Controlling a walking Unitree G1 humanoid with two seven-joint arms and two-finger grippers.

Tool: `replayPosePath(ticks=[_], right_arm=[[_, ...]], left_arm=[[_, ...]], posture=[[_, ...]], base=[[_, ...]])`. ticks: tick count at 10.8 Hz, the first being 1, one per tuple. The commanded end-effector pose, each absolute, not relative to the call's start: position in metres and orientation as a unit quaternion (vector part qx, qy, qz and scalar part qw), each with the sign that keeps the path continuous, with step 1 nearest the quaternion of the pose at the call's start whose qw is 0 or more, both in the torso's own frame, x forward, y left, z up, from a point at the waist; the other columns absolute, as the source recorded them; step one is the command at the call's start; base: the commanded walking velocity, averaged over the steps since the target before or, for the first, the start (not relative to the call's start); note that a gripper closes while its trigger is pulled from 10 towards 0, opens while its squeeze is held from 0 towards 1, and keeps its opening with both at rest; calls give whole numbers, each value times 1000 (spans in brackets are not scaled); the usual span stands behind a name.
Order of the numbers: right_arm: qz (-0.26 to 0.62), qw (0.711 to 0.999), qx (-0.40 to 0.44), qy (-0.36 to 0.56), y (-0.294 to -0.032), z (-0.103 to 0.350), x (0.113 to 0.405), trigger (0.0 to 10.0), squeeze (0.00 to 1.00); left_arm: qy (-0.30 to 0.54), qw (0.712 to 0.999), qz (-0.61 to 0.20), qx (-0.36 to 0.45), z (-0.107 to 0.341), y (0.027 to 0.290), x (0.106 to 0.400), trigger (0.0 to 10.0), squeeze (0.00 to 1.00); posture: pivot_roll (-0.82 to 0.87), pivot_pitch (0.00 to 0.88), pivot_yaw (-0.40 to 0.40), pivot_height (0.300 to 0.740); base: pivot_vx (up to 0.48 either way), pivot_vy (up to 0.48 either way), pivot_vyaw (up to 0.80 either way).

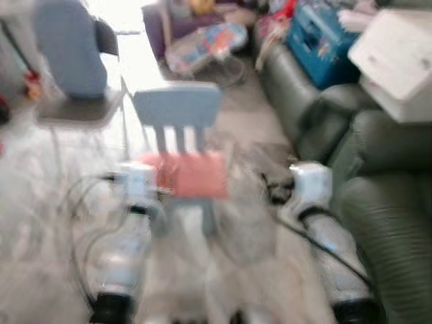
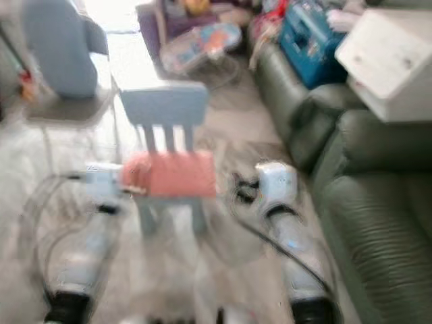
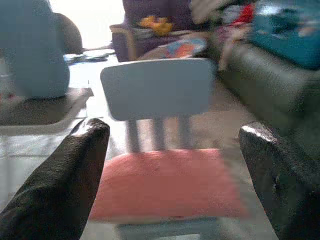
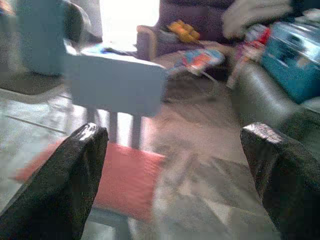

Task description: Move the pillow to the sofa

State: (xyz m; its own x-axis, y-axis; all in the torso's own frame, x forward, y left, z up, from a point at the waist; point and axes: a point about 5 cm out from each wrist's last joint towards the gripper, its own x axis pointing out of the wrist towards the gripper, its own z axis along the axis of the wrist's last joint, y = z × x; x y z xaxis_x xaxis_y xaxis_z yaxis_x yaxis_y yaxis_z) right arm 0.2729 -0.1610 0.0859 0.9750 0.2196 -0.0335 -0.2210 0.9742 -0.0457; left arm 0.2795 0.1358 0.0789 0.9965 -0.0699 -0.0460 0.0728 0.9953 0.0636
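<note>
Head views blurred: both arms stretched forward, low. Left gripper (image 3: pixel 175 175) wide open, empty, facing red pillow (image 1: pixel 192 174) on small blue chair (image 1: pixel 177 108). Right gripper (image 4: pixel 175 175) wide open, empty, between chair and green sofa (image 1: pixel 385 209) at right.

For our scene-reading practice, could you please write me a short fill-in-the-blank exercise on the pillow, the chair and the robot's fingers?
1. The red pillow lies on the seat of the small ____ chair.
2. The dark green sofa stands on the robot's ____ side.
3. The fingers of the left gripper are spread ____, with the pillow ahead between them.
4. On the sofa's far end sits a ____ crate.

Missing words: blue; right; open; blue
</note>
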Motion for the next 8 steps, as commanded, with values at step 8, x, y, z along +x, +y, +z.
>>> replayPosePath(ticks=[8], right_arm=[[123, 992, -16, -3, -149, 93, 275, 10000, 0]], left_arm=[[6, 998, -24, 56, 83, 145, 280, 10000, 0]], posture=[[-29, 15, -30, 740]], base=[[378, 192, 0]])
